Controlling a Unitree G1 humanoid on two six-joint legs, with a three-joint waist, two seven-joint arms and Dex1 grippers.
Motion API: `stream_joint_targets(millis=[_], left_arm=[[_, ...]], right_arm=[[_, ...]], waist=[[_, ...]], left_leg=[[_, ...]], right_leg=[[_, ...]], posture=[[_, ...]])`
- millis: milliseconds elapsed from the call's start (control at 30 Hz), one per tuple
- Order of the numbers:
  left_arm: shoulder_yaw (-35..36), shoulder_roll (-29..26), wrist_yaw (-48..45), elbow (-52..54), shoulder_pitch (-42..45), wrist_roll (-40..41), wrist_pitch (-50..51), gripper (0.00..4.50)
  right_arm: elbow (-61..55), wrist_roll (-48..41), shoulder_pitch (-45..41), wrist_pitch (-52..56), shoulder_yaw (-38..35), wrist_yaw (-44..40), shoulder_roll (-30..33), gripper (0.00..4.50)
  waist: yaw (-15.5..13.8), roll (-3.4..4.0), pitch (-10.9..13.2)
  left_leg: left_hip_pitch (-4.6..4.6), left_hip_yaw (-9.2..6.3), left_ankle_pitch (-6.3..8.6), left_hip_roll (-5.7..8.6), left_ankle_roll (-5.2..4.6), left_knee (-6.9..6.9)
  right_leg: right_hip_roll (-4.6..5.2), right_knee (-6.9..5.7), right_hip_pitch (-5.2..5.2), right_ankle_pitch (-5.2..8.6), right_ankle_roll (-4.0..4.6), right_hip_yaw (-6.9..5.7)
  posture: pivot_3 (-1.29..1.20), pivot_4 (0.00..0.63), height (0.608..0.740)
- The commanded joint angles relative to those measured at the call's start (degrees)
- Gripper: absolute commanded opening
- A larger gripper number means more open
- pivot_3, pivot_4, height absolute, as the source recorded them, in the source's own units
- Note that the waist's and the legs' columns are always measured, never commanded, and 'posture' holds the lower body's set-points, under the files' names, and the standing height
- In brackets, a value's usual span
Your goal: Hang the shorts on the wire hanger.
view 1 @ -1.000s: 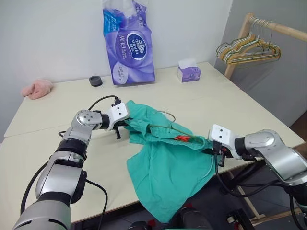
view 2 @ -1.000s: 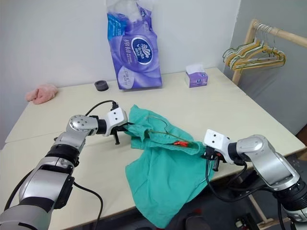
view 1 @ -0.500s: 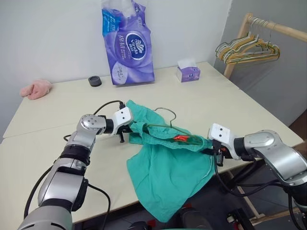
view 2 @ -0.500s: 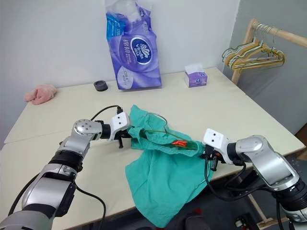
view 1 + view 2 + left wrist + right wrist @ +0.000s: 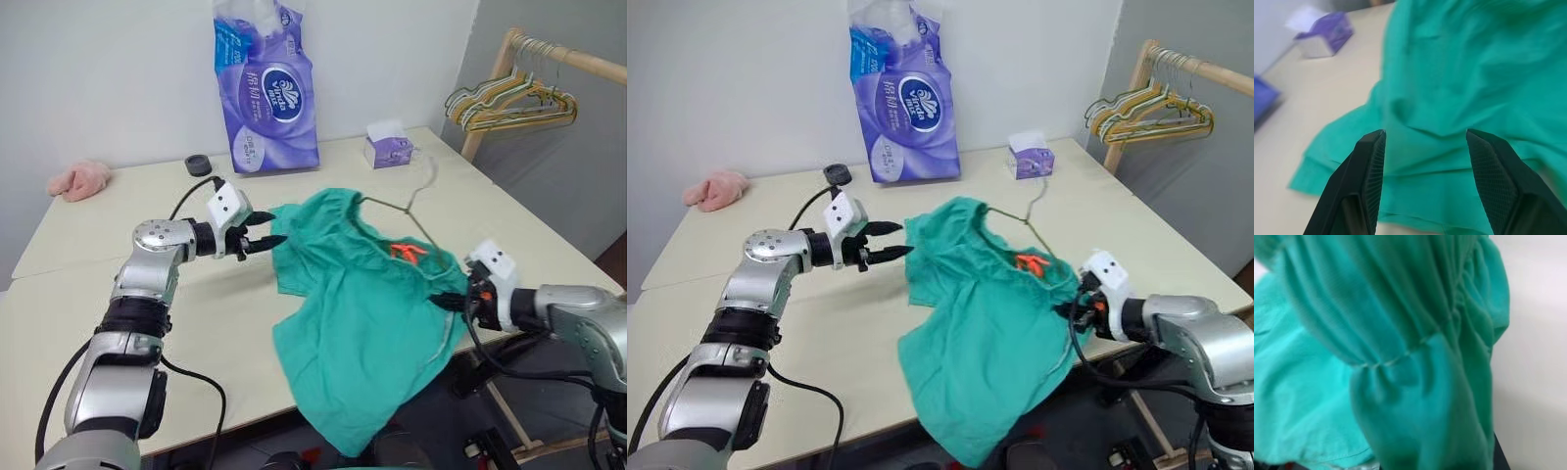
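Note:
The teal-green shorts (image 5: 362,304) hang raised over the table's front edge, one leg drooping below it. The wire hanger (image 5: 416,193) is threaded through the waistband, and its hook points toward the far side of the table. At the waistband's right end my right gripper (image 5: 462,300) is shut on a bunch of the cloth (image 5: 1415,396). My left gripper (image 5: 263,232) hovers just left of the shorts, open and apart from the cloth. In the left wrist view its fingers (image 5: 1369,181) stand wide with the shorts (image 5: 1474,63) beyond them.
A tall purple tissue pack (image 5: 265,93) stands at the back wall, with a black ring (image 5: 198,164) and a pink cloth (image 5: 78,181) to its left. A small purple tissue box (image 5: 390,149) sits at the back right. Beyond the table's right edge, a wooden rack (image 5: 563,59) holds several hangers.
My left gripper has let go of the shorts, opened and drawn back to the left and up. My right gripper has moved right with the cloth. The shorts and hanger have risen.

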State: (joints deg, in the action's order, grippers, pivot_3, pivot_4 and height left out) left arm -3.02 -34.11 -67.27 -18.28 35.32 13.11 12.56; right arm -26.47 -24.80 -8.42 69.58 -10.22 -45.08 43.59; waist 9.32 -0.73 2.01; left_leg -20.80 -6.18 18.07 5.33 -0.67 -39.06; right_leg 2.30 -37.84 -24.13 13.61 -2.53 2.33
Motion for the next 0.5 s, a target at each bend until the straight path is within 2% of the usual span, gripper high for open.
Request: stream_joint_targets(millis=[33,133,233,367,500], left_arm=[[-2.0,2.8,-0.1,15.5,-2.1,7.1,10.3,2.74],[-4.1,4.5,1.2,22.1,-3.3,8.5,14.4,2.74],[-7.5,6.3,1.8,26.5,-3.4,8.1,15.2,2.74],[-10.0,10.3,3.6,27.6,-1.5,8.5,16.5,2.74],[-13.9,17.0,5.5,22.8,2.3,5.6,12.6,2.74]], right_arm=[[-1.4,-1.1,4.1,3.8,-8.0,3.4,-0.2,0.0],[-2.0,-2.7,3.4,10.4,-14.8,6.9,-3.4,0.0],[-1.2,-1.4,-0.4,18.3,-22.8,11.5,-6.0,0.0],[1.5,2.2,-4.2,22.5,-29.0,16.6,-4.4,0.0],[7.2,5.5,-11.4,22.9,-36.0,21.8,-1.2,0.0]], waist=[[-0.1,0.0,0.0],[0.1,0.03,0.0],[0.4,0.39,-0.1],[0.1,0.59,-0.1],[0.1,0.81,0.0]], left_leg=[[-0.01,0.0,0.0,0.0,-0.01,-0.01],[0.03,0.06,0.02,0.0,-0.04,-0.03],[0.14,0.1,0.02,-0.03,-0.04,0.01],[0.13,0.18,0.04,0.0,-0.08,0.0],[0.12,0.2,0.04,0.01,-0.1,-0.02]], right_leg=[[0.0,0.0,0.01,0.0,0.0,0.02],[0.0,-0.06,0.03,-0.03,-0.04,0.08],[-0.03,-0.06,0.08,-0.02,-0.04,0.09],[-0.02,0.01,0.12,-0.02,-0.04,0.15],[-0.02,0.09,0.17,-0.04,-0.08,0.16]], posture=[[-0.26,0.036,0.74],[-0.28,0.046,0.74],[-0.3,0.051,0.74],[-0.31,0.054,0.74],[-0.33,0.06,0.74]])
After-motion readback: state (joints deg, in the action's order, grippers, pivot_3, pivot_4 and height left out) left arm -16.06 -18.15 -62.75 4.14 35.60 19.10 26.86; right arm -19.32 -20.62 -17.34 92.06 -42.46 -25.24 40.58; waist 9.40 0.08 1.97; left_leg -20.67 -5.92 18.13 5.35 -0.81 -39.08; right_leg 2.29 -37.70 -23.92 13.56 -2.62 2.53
